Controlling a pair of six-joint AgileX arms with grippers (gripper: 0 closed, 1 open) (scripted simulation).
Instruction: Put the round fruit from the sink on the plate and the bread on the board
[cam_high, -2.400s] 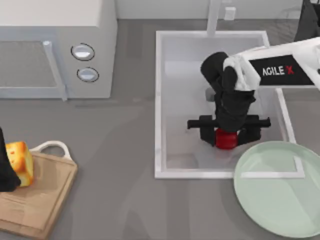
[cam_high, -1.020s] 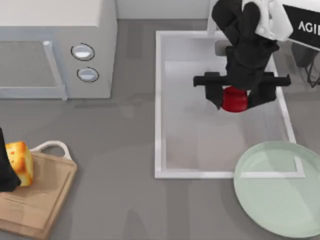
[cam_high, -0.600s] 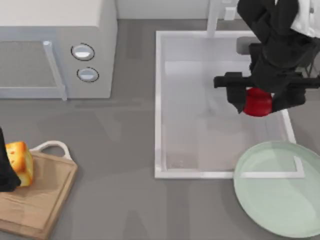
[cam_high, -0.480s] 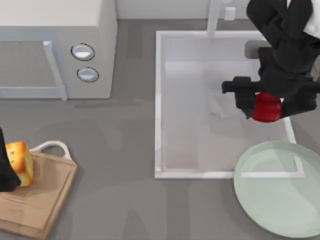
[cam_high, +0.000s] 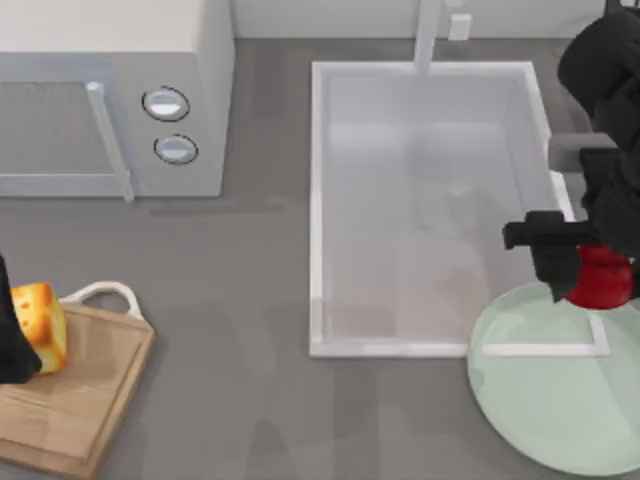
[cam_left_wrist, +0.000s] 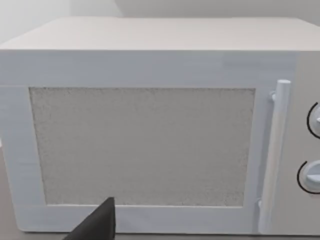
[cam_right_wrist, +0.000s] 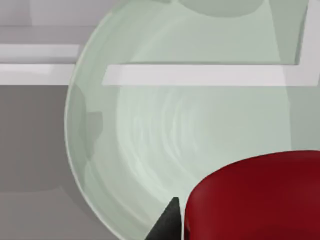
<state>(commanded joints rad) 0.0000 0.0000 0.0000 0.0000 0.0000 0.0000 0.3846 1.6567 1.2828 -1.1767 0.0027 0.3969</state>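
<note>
Bread (cam_high: 38, 325) rests unchanged on the board (cam_high: 70, 400) at table left, beside the parked left gripper (cam_high: 8, 345) — finger state indeterminate. Sink (cam_high: 320, 200): vacated. Right gripper (cam_high: 592, 268), clamped on the round fruit (cam_high: 600, 280), has travelled from the basin to the plate (cam_high: 540, 400) edge — fruit suspended above it.

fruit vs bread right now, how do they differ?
The round fruit is glossy red and roundish; the bread is golden-yellow with a browned crust and blocky. The fruit is held in the jaws of the right gripper, above the edge of the plate; the bread rests on the board, next to the left arm at the table's left edge. The fruit looks somewhat smaller than the bread. Both are small food items, out of the sink.
</note>
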